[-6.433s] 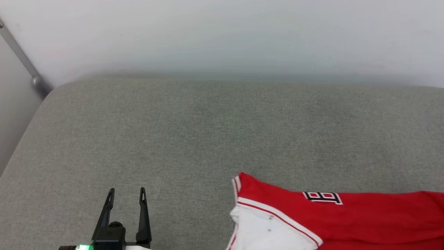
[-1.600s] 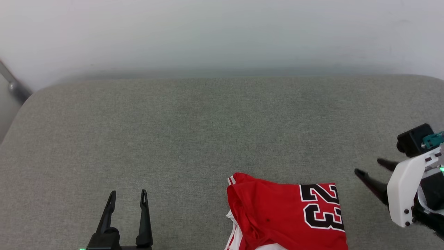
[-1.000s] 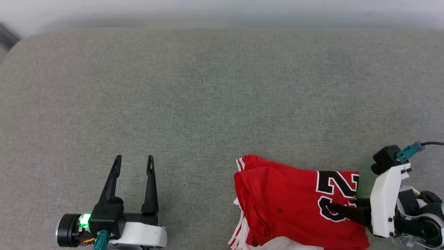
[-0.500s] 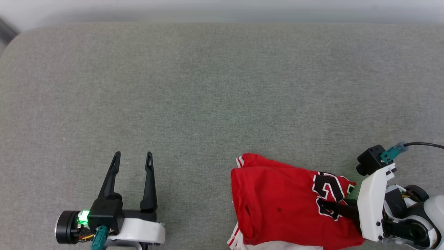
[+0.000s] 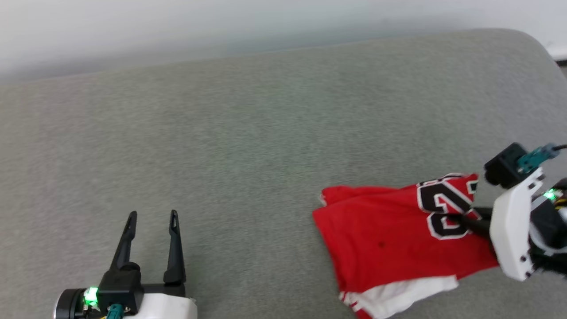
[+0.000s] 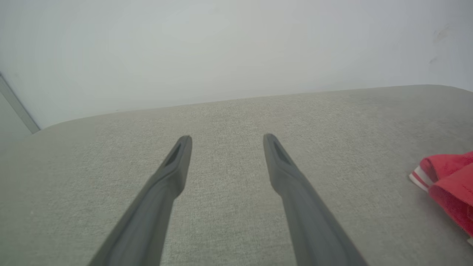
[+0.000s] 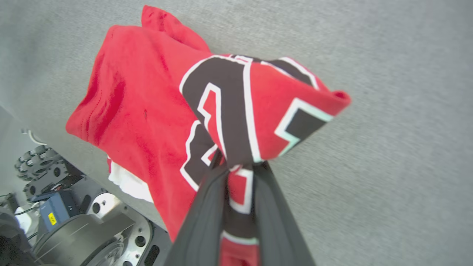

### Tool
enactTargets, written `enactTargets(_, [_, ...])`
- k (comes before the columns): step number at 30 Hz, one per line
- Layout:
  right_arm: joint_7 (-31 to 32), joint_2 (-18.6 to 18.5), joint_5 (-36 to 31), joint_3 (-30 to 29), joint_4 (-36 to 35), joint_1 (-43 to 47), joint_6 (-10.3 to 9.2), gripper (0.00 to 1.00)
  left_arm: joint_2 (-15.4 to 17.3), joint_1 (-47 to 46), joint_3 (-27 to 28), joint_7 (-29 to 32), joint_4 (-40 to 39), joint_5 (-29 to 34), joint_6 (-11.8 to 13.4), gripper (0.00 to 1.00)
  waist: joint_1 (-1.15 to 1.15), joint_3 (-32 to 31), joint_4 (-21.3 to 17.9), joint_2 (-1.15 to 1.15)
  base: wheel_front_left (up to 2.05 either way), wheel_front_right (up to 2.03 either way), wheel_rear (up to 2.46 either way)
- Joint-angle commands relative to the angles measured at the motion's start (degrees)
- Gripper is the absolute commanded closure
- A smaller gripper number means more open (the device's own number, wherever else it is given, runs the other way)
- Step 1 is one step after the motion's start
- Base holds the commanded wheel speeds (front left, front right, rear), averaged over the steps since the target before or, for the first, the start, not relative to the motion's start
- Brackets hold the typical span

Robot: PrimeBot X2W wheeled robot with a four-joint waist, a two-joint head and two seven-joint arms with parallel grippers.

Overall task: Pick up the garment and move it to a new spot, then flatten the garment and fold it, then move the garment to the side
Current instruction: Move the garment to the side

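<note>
The right tool [image 5: 456,217] is clamped on the garment [image 5: 385,239] at its printed numerals. Its fingers are pointed toward the robot's left from a white wrist housing. The gripped fold is bunched, and the rest of the garment is spread on the grey cushion [image 5: 266,133] near its front edge. The left tool [image 5: 153,215] is held low, with its fingers spread apart and pointed forward, well apart from the garment.
</note>
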Motion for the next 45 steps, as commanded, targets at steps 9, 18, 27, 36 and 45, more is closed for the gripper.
enactTargets(9, [-3.88,-6.75,-7.77,-0.38,5.72,-10.79,-0.05,1.00,3.16,-3.10,2.19,-0.13,-2.35,1.10,-0.47,0.00,0.00,8.61,-11.26,0.00,0.00,0.00,0.00])
enactTargets(18, [-7.48,-7.42,-13.69,-6.39,18.01,-16.17,-0.05,1.00,5.28,-6.31,1.67,-0.13,-4.37,2.00,-1.15,0.00,0.00,15.77,-10.41,0.00,0.00,0.00,0.00])
enactTargets(27, [-9.35,-6.28,-18.92,-17.06,31.22,-19.43,-0.06,1.00,6.32,-8.67,1.06,-0.12,-6.71,1.94,-0.57,0.00,0.00,20.67,-7.29,0.00,0.00,0.00,0.00])
enactTargets(36, [-9.27,-1.71,-24.43,-21.02,37.26,-17.37,-0.06,0.00,4.96,-8.31,-0.19,-0.12,-6.67,1.25,0.36,0.00,0.00,18.06,-5.60,0.00,0.00,0.00,0.00])
enactTargets(45, [-20.10,0.03,-32.88,-26.02,35.11,-14.80,-0.06,0.00,2.61,-5.04,-1.02,-0.12,-4.98,-0.30,1.48,0.00,0.00,6.99,-2.38,0.00,0.00,0.00,0.00])
